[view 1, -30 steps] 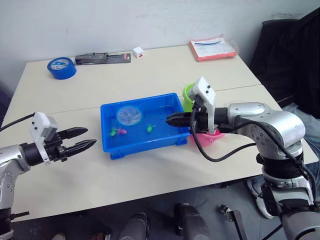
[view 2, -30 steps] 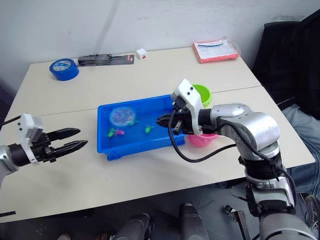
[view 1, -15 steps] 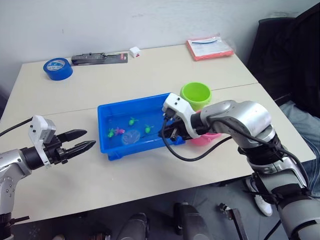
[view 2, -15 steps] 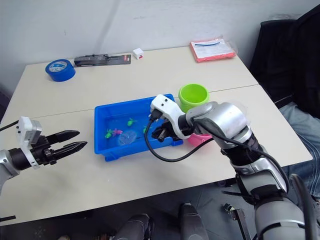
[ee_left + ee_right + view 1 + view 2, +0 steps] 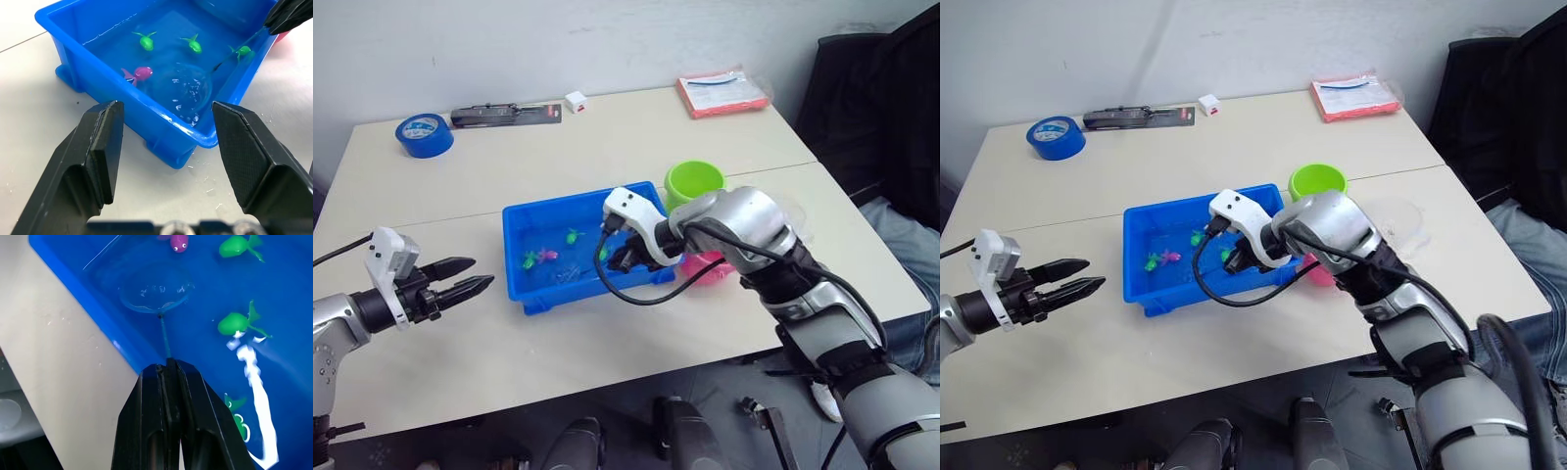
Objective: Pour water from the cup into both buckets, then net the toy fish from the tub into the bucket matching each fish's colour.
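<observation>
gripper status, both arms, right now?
Left gripper: open, empty, short of the tub.
Right gripper: shut on the net handle, hoop underwater in the tub.

Pink bucket [image 5: 710,269] mostly behind arm.

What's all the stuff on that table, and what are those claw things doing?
tub: one, blue, holds water, mid-table.
toy fish: four seen, three green, one pink, in the tub.
net: one, hoop dipped in the tub water.
buckets: two, green and pink, beside the tub.
tape roll: one, blue, far corner.
red packet: one, far edge.
left gripper: black fingers open, short of the tub.
right gripper: shut on the net's handle.
</observation>
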